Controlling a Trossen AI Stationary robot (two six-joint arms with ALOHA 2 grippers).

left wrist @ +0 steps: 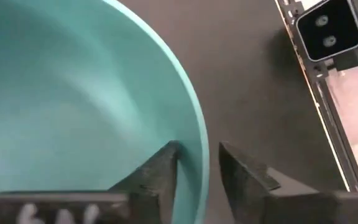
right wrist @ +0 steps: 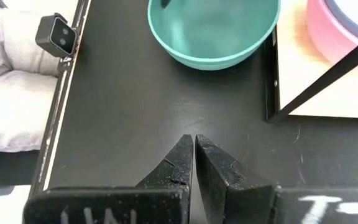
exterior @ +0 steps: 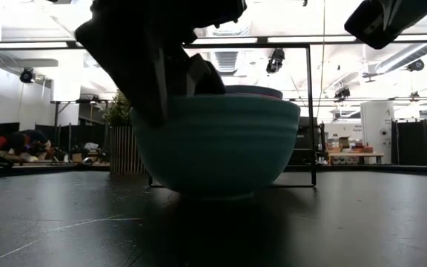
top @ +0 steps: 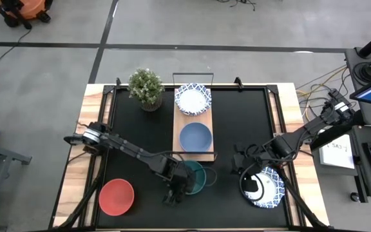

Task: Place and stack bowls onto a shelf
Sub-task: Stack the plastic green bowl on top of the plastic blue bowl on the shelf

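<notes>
A teal-green bowl (top: 199, 175) (right wrist: 213, 31) sits by its base on the black mat (top: 237, 122), at the near end of the shelf (top: 180, 152). My left gripper (top: 181, 184) (left wrist: 197, 155) is open at the bowl's near rim, one finger inside and one outside. My right gripper (top: 239, 167) (right wrist: 194, 142) is shut over bare mat to the bowl's right. On the shelf stand a blue-patterned white bowl (top: 192, 99) and a blue bowl (top: 195, 136) nested in a pink one (right wrist: 337, 34). A red bowl (top: 116, 196) and another patterned bowl (top: 270, 190) rest on the mat. My left gripper straddles the green bowl's rim (left wrist: 199, 146) from above, one finger (left wrist: 163, 165) inside the bowl and the other (left wrist: 241, 174) outside. A dark gap shows beside the outer finger; whether the inner one touches the wall I cannot tell. The bowl's base (exterior: 213, 194) rests on the mat.
A potted plant (top: 145, 86) stands at the far left of the shelf. The shelf's black wire frame (right wrist: 328, 78) rises beside the green bowl. My right arm reaches over the patterned bowl at the near right. Bare mat lies right of the shelf.
</notes>
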